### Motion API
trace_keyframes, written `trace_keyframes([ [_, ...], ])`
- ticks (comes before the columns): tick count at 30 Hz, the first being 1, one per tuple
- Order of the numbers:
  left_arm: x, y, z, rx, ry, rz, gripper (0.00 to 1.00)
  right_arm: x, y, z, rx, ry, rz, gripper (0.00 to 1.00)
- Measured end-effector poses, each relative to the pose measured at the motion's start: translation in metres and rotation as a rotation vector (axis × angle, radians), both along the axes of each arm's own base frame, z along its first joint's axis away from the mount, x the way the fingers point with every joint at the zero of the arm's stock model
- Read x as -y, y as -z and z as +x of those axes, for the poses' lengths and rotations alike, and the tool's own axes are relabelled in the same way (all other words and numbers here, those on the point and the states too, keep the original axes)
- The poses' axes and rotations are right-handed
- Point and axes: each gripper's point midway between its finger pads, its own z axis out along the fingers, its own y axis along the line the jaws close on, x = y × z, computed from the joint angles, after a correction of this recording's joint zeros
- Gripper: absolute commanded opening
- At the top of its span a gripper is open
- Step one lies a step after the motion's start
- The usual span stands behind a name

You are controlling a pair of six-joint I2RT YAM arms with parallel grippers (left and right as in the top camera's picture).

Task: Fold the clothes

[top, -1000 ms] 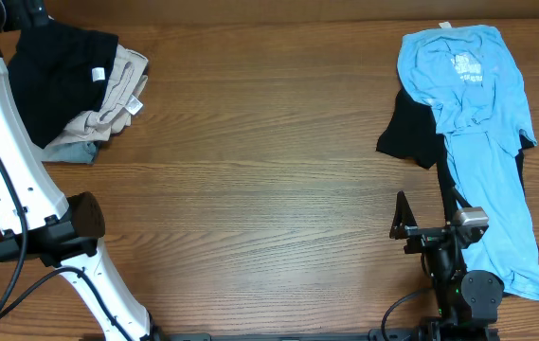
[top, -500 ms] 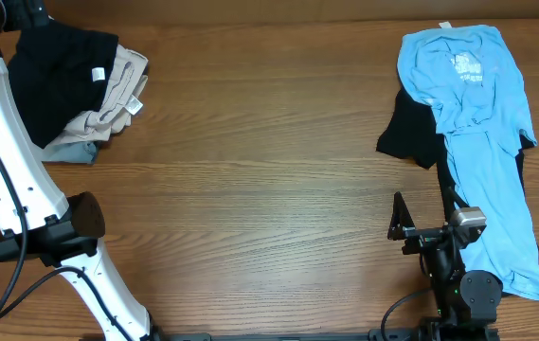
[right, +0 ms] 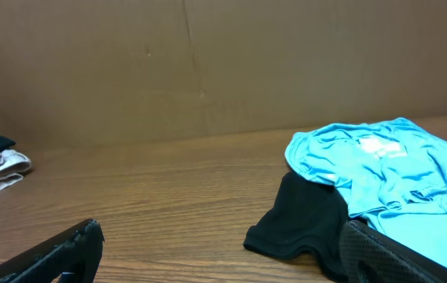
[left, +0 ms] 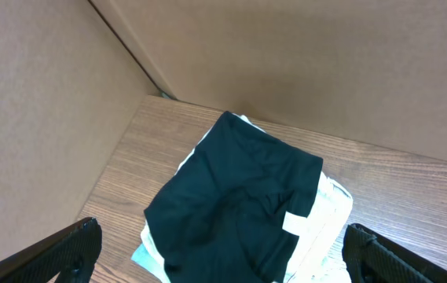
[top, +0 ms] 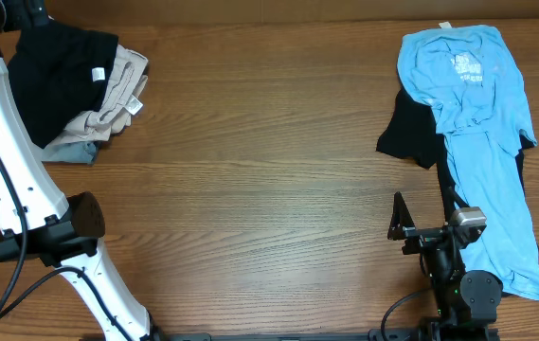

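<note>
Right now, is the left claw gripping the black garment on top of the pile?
No, the left claw stands open above the black garment, with both fingers clear of the fabric.

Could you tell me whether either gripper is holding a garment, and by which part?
Nothing is held: the left gripper is open above the black garment, the right gripper open and empty.

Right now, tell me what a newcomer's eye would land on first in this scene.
The light blue T-shirt stands out first, sprawled unfolded along the table's right side, partly over a black garment. Next comes the small pile in the far left corner, a black piece with a white tag on top of beige ones.
</note>
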Motion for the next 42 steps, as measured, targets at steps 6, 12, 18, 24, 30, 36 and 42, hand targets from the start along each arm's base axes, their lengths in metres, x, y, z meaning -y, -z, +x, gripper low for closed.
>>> trace_keyframes([
  [6, 0.014, 0.009, 0.001, -0.037, 0.026, -0.011, 1.00, 0.000, 0.000, 0.000, 0.000, 0.000, 0.000, 1.00],
  [12, 0.048, 0.028, -0.029, -0.152, 0.079, -0.041, 1.00, 0.000, 0.000, 0.000, 0.000, 0.000, 0.000, 1.00],
  [18, 0.085, 0.023, -0.120, -0.203, 0.116, -0.040, 1.00, 0.000, 0.000, 0.000, 0.000, 0.000, 0.003, 1.00],
  [24, 0.100, 0.048, -0.208, -0.234, 0.113, -0.037, 1.00, 0.000, 0.000, 0.000, 0.000, 0.000, 0.002, 1.00],
  [30, 0.106, 0.057, -0.222, 0.027, 0.125, 0.012, 1.00, 0.000, 0.000, 0.000, 0.000, 0.000, 0.003, 1.00],
  [36, 0.129, 0.072, -0.232, 0.378, 0.231, 0.037, 1.00, 0.000, 0.000, 0.000, 0.000, 0.000, 0.003, 1.00],
  [42, 0.150, 0.118, -0.237, 0.574, 0.341, 0.026, 1.00, 0.000, 0.000, 0.000, 0.000, 0.000, 0.003, 1.00],
])
